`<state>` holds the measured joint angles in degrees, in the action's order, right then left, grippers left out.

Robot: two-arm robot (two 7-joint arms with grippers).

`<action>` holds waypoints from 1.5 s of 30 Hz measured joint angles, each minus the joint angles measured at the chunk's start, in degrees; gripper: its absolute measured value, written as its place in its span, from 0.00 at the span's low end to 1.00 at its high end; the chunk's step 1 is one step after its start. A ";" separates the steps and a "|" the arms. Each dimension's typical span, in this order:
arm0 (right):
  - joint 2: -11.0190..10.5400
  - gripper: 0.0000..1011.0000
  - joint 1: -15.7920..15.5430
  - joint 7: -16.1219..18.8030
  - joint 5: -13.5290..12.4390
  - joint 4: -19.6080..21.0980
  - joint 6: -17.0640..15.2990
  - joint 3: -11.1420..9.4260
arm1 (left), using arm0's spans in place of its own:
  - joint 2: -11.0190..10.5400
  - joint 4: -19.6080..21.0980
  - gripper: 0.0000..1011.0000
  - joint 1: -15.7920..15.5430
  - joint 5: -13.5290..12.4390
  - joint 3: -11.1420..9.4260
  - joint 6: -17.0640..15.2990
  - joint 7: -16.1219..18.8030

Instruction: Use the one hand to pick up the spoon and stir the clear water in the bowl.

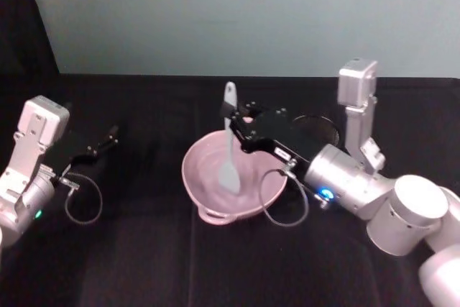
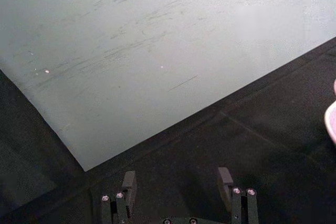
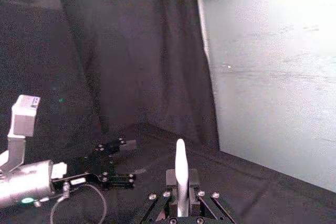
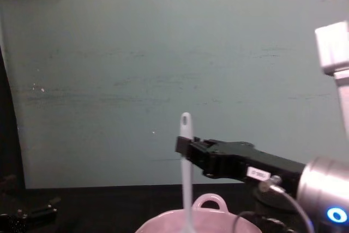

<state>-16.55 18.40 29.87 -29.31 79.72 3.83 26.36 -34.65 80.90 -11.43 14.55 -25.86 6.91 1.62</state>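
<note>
The slim white spoon (image 1: 229, 150) stands out against the glossy pale pink ceramic bowl (image 1: 201, 165). The black right gripper (image 1: 234, 126) bears a small white label (image 1: 282, 153); the tablecloth (image 1: 144, 264) is plain black.

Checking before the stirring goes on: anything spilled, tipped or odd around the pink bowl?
Nothing stands out. The bowl sits level on the black cloth with no spill visible. The right gripper holds the spoon upright, blade inside the bowl. The left gripper rests open at the left.
</note>
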 joint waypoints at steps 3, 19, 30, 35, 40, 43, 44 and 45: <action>1.04 0.12 1.30 0.52 0.07 -1.51 0.16 0.92 | 0.00 0.00 1.00 0.00 0.00 0.00 0.00 0.00; 5.85 0.12 8.78 1.18 0.55 -12.47 2.59 1.64 | 0.00 0.00 1.00 0.00 0.00 0.00 0.00 0.00; 3.51 0.12 7.92 -1.07 0.70 -11.79 2.96 -2.13 | 0.00 0.00 1.00 0.00 0.00 0.00 0.00 0.00; 1.59 0.12 5.50 -1.78 0.38 -8.77 2.32 -3.59 | 0.00 0.00 1.00 0.00 0.00 0.00 0.00 0.00; 0.18 0.12 2.99 -2.16 0.24 -5.45 1.73 -4.24 | 0.00 0.00 1.00 0.00 0.00 0.00 0.00 0.00; -0.70 0.12 1.18 -2.35 0.22 -2.83 1.29 -4.34 | 0.00 0.00 1.00 0.00 0.00 0.00 0.00 0.00; -1.05 0.12 0.42 -2.42 0.26 -1.68 1.11 -4.34 | 0.00 0.00 1.00 0.00 0.00 0.00 0.00 0.00; -1.05 0.12 0.42 -2.42 0.26 -1.68 1.11 -4.34 | 0.00 0.00 1.00 0.00 0.00 0.00 0.00 0.00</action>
<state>-17.60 18.82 27.46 -29.05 78.04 4.95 22.02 -34.65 80.90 -11.43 14.55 -25.86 6.91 1.62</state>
